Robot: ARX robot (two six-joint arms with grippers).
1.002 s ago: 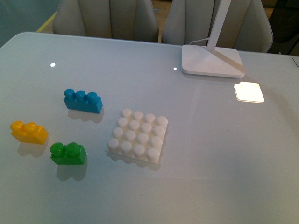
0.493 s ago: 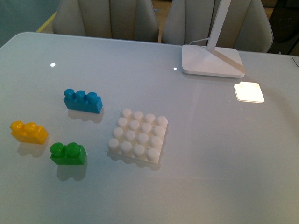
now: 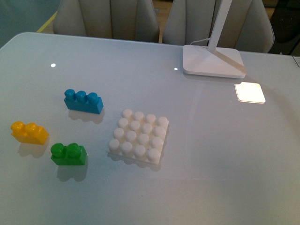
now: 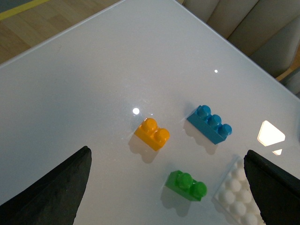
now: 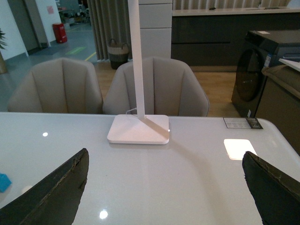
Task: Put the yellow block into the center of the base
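The yellow block (image 3: 29, 132) lies on the table (image 3: 211, 159), studs up, at about 9 o'clock from the base (image 3: 138, 137) and well apart from it; nothing grips it, so the pick-up is not yet begun. The base sits flat with all its studs bare, the four centre ones included; no brick is on it, so the insertion is wholly left to do.

The green brick (image 3: 69, 154) is at about 8 o'clock from the base, near the yellow block; the blue brick (image 3: 83, 101) is at about 10 o'clock; the lamp foot (image 3: 213, 61) stands far off at about 1 o'clock, clear of any path between block and base.

The left jaws are spread wide and hold nothing; their wrist view looks down on the yellow block (image 4: 152, 133), with the base (image 4: 236, 197) at its edge, so this arm seems the one placed to reach. The right jaws are likewise spread and empty, facing the lamp. Neither arm shows in the front view. Left to do, as I judge: descend, grasp, carry, press onto the centre.
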